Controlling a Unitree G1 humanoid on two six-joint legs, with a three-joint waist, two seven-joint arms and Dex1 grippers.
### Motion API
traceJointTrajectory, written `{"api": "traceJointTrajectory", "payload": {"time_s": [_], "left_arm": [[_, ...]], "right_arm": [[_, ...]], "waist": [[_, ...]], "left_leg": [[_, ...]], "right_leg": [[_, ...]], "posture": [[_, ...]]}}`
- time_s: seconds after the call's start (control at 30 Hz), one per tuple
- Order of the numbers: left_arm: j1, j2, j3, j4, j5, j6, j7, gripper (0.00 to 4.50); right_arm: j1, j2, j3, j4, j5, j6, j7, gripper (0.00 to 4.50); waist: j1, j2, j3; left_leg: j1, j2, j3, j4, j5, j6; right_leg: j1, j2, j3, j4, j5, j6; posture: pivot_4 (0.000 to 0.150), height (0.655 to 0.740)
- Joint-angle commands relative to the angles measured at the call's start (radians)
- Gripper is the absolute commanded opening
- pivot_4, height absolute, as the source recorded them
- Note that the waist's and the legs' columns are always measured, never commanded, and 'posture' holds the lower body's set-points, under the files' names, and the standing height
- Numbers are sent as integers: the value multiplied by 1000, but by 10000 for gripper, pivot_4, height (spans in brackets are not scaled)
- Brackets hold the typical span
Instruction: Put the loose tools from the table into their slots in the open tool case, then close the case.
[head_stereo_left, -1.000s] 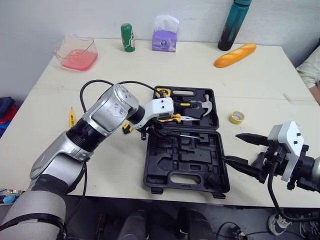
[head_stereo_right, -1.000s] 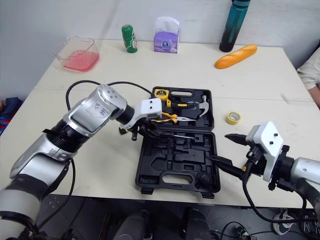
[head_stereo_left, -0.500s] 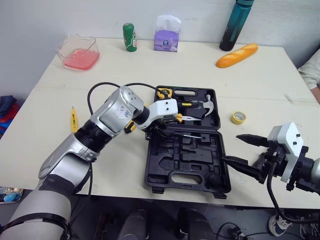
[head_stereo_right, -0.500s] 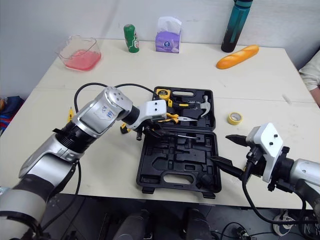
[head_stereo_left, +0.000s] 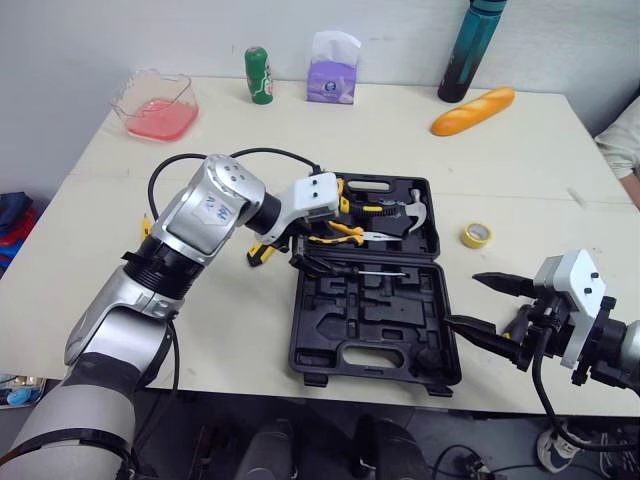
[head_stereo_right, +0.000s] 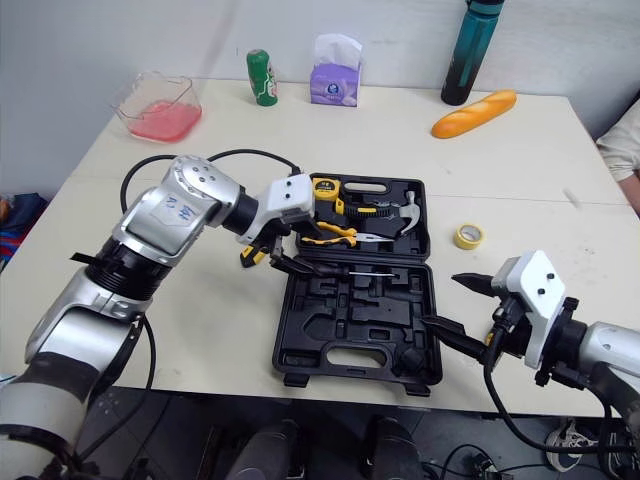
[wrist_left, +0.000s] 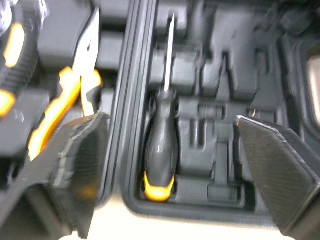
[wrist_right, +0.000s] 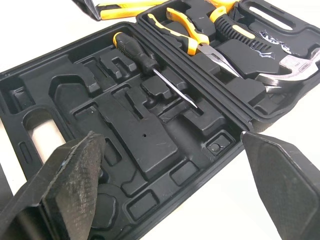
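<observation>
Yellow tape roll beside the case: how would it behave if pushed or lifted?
The yellow tape roll lies flat, so a push would probably slide it, not roll it. A hollow ring, it looks light.

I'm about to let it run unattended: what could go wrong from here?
The screwdriver may not be pressed fully into its slot, so the case could jam on closing. The open left gripper hangs just over it and could knock it out when lifting. The tape roll and a yellow-handled tool lie loose on the table and could be missed.

No legible text, no readable labels
</observation>
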Motion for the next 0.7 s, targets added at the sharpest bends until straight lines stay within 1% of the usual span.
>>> {"api": "traceJointTrajectory", "payload": {"time_s": [0.03, 0.13, 0.17, 0.2, 0.23, 0.5, 0.7], "left_arm": [[92, -63, 93, 87, -60, -214, -4, 26555], [137, -97, 98, 162, -38, -328, 1, 12497], [145, -111, 96, 190, -29, -348, 15, 9003], [148, -123, 94, 212, -21, -365, 25, 3642], [149, -133, 92, 229, -14, -380, 32, 510], [134, -169, 89, 290, 21, -417, 57, 510], [112, -178, 68, 363, 83, -436, 76, 510]], "right_arm": [[-25, 1, 5, -3, 0, -24, -9, 45000], [-42, -3, 18, 0, 3, -20, -12, 45000], [-47, -5, 22, 0, 4, -18, -12, 45000], [-50, -6, 24, 1, 4, -17, -12, 45000], [-52, -7, 26, 1, 5, -16, -11, 45000], [-41, -2, 28, -1, -1, -20, -9, 45000], [-45, 0, 37, 7, -11, -29, -14, 45000]], "waist": [[-1, 0, 0], [-1, 0, 0], [-1, 0, 0], [1, 0, 0], [2, 0, 0], [0, 0, 0], [0, 0, 0]], "left_leg": [[0, 0, 0, 1, 0, 0], [0, 0, 0, 1, 0, 0], [0, 0, 0, 1, 0, 0], [0, 0, 0, 1, 0, 0], [0, -1, 0, 1, 0, 0], [0, -2, 1, 2, -1, 2], [0, -2, 1, 2, -1, 2]], "right_leg": [[0, 0, 0, 1, 0, 0], [0, 0, 0, 1, 0, 0], [0, 0, 0, 1, 0, 0], [0, 0, 0, 1, 0, 0], [0, 0, -1, 1, 0, 0], [0, -1, -1, 1, 1, 1], [0, -1, -1, 1, 1, 1]], "posture": [[1500, 7400], [1500, 7400], [1500, 7400], [1500, 7400], [1500, 7400], [1500, 7400], [1500, 7400]]}}
